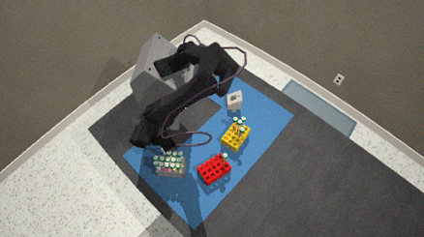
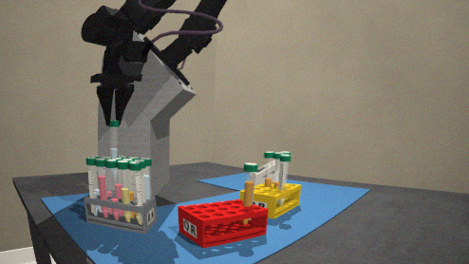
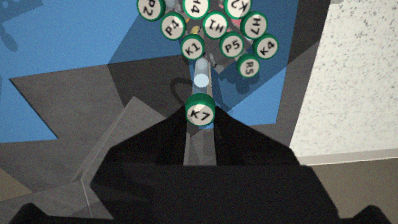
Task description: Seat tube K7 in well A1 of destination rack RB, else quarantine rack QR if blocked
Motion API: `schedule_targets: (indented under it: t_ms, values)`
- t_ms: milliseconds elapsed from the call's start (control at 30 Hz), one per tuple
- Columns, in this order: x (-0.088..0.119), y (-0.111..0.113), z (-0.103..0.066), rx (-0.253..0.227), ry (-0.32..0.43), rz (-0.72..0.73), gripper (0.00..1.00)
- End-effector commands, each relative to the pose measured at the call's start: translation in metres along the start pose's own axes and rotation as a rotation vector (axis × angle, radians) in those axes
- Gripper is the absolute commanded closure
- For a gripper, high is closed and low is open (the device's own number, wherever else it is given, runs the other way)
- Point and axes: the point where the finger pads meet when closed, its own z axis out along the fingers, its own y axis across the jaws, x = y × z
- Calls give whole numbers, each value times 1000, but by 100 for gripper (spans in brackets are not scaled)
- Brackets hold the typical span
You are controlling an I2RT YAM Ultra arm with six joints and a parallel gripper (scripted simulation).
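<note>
My gripper (image 2: 114, 122) is shut on tube K7 (image 3: 200, 109), a clear tube with a green cap and pale blue contents. It hangs from the fingers above the grey rack RA (image 2: 121, 208), with its tip about level with the caps of the standing tubes. In the wrist view the K7 cap sits between my dark fingers, with the caps K1 (image 3: 192, 47), P5 (image 3: 232, 45) and R5 (image 3: 248, 65) above it. The yellow rack RB (image 2: 271, 197) stands to the right and holds three green-capped tubes, one leaning. The red rack QR (image 2: 223, 221) holds one orange tube (image 2: 248, 194).
RA holds several green-capped tubes (image 1: 169, 161). All three racks stand on the blue bench mat (image 1: 212, 144). A small white box (image 1: 234, 99) stands at the mat's far edge beyond RB. The arm's grey base (image 2: 142, 128) rises behind RA.
</note>
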Motion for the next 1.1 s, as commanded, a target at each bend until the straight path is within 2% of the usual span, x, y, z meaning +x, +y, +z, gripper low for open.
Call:
schedule_targets:
  t_ms: [0, 500, 567, 1067]
  values:
    - [0, -2, -10, 29, -26, -17, 100]
    - [16, 13, -10, 30, -23, -17, 100]
    - [9, 23, -6, 14, -21, -16, 100]
    - [-20, 55, -6, 11, -22, -16, 100]
